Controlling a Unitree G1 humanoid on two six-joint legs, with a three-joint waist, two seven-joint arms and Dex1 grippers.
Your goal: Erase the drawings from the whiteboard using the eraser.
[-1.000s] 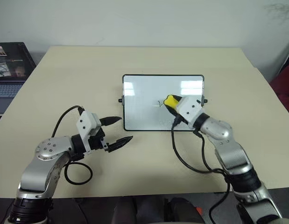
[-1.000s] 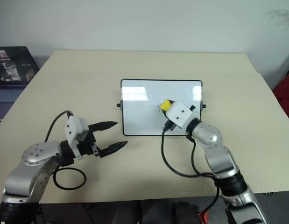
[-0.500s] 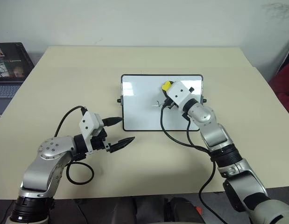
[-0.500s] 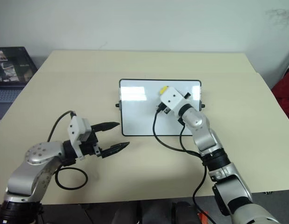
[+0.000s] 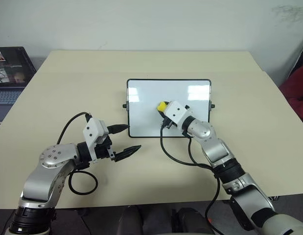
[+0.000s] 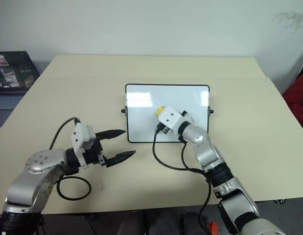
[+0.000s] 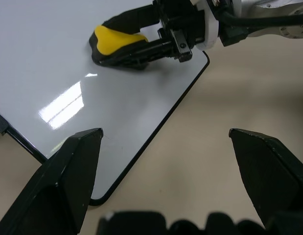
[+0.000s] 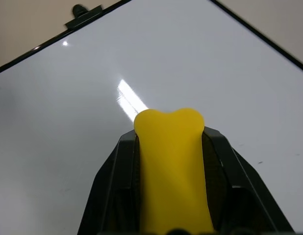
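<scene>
Presently catalogued, with places given relative to the whiteboard point(image 5: 168, 107):

Whiteboard: a glossy white board in a thin black frame, laid flat on a beige table point(image 5: 249, 122), with small black knobs on both short sides. Window light is reflected along its far half.

Eraser point(image 5: 162, 106): a yellow block with a dark underside, found near the middle of the board's surface, slightly toward the robot's left. It is pinched between the two black fingers point(image 8: 112, 186) of the right gripper point(image 5: 164, 108). In the left wrist view its dark underside is seen low against the white surface; contact cannot be confirmed.

Drawings: no clear pen strokes are made out on the uncovered surface; a few faint specks are seen beside the eraser in the right wrist view.

Right gripper: held over the board, reaching in from its near right corner, with a black cable trailing across the near edge onto the table.

Left gripper point(image 5: 126, 140): held off the board, just beyond its near left corner, over bare table. Its fingers point(image 5: 128, 152) are spread wide and nothing is held.

Laptop point(image 5: 9, 73): open, placed well apart from the board, beyond the table's far left edge.
</scene>
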